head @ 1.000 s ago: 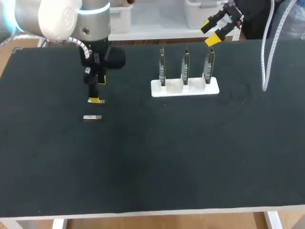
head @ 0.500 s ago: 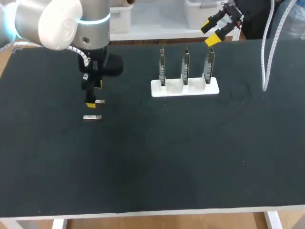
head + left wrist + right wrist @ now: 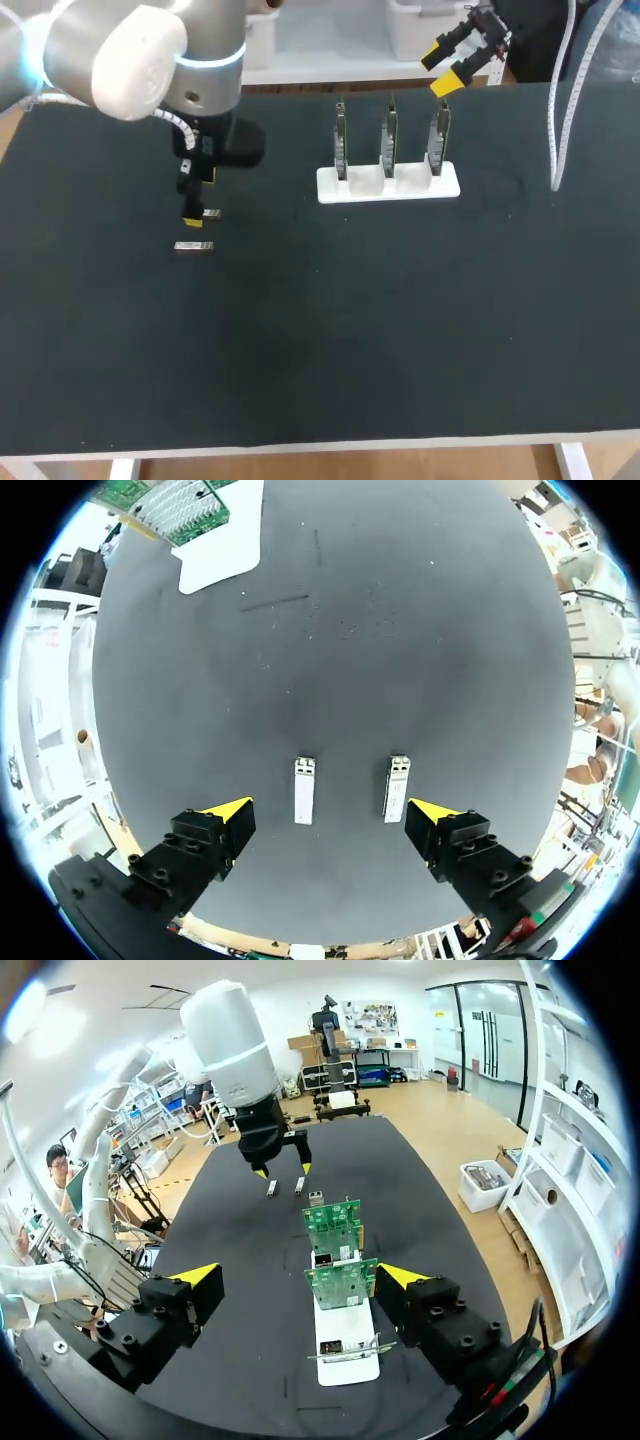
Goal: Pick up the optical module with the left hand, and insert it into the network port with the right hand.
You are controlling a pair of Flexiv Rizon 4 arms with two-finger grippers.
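Note:
Two small silver optical modules lie side by side on the black table, one just behind the other. In the left wrist view both modules lie under and between the spread yellow tips of my left gripper, which hovers open above them without touching. Three upright circuit boards with network ports stand in a white base at the back middle. My right gripper hangs open high behind the boards; in its own view the right gripper frames the boards.
A white cable hangs down over the table's back right. The table's front edge runs along the near side.
My left gripper has shifted slightly left and turned a little above the two modules. The right arm has not moved.

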